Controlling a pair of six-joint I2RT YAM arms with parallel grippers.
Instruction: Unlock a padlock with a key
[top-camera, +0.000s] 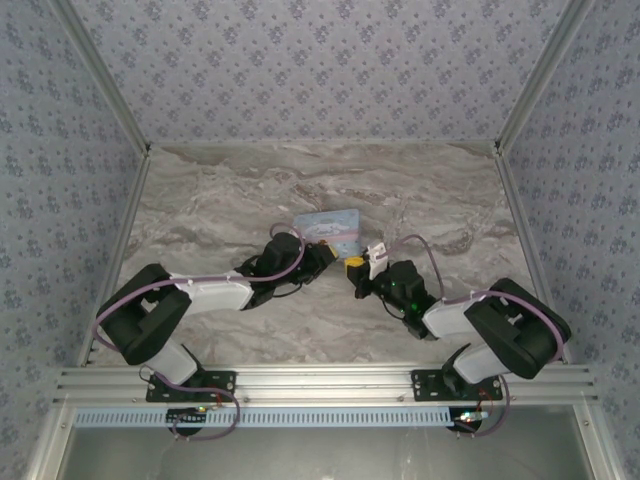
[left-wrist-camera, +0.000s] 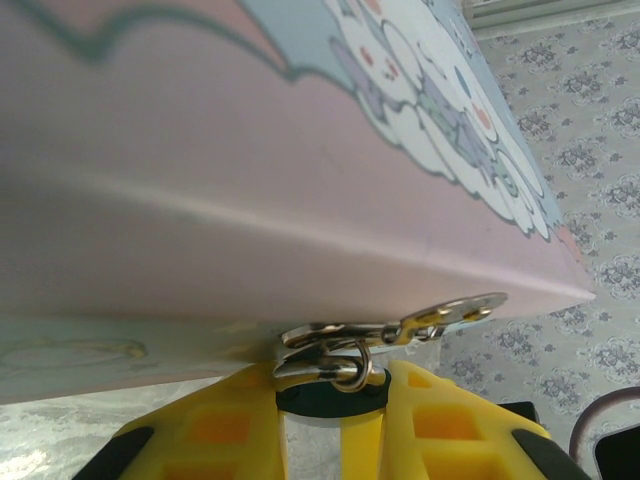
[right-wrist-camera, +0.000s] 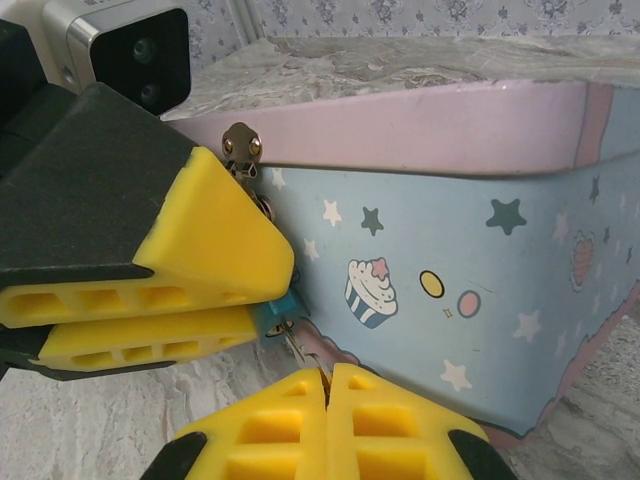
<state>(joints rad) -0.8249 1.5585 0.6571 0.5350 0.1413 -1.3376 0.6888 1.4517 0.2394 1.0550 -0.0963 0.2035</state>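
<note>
the padlock (right-wrist-camera: 278, 312) hangs at the middle of the tin's front side, below the tin's metal clasp (right-wrist-camera: 241, 146). the left gripper (left-wrist-camera: 331, 390) is clamped on its little teal body. just under that spot, the right gripper (right-wrist-camera: 326, 385) has its pads pressed together on what looks like a thin silvery key (right-wrist-camera: 296, 345). the lock seems light, hard and slick, likely to swivel. it is best pinched flat across the body, keyhole left clear.

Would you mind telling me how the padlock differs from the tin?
The padlock is tiny and teal; the tin is far larger, pale blue with cartoon pictures and a pink lid. The left gripper pinches the padlock; the tin is ungripped. Both are bluish.
</note>
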